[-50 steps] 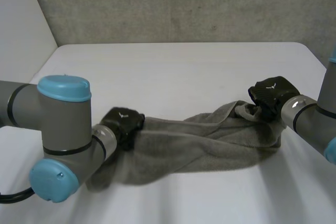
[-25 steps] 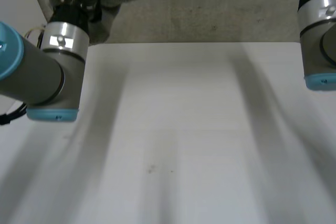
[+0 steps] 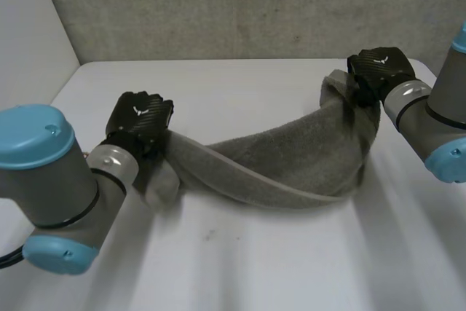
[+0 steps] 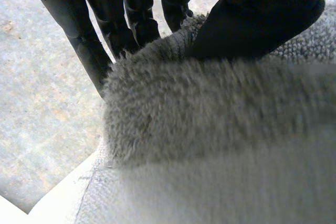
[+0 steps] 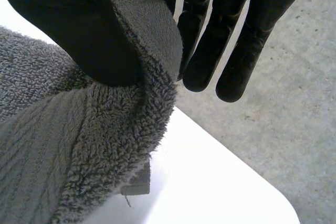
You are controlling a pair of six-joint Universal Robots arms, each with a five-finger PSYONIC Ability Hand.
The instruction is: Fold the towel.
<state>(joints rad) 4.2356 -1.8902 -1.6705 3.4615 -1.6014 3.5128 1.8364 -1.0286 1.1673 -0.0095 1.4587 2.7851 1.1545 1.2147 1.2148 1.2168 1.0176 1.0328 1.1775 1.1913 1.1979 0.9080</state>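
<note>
Grey fluffy towel (image 3: 291, 158) sags toward the white bench (image 3: 240, 260) between the left hand (image 3: 138, 118) and right hand (image 3: 378, 69), each pinching one end, and a loose pinch could let it slip out.

A white table (image 3: 255, 267) stands against a rough grey concrete wall (image 3: 255, 5), a white panel (image 3: 29, 27) at its left.

— What carries everything here?
— A white counter (image 3: 240, 267).
— Does anything lie on it?
— A grey towel (image 3: 291, 162) sags low over its middle. I can't tell whether the towel touches the counter.
</note>
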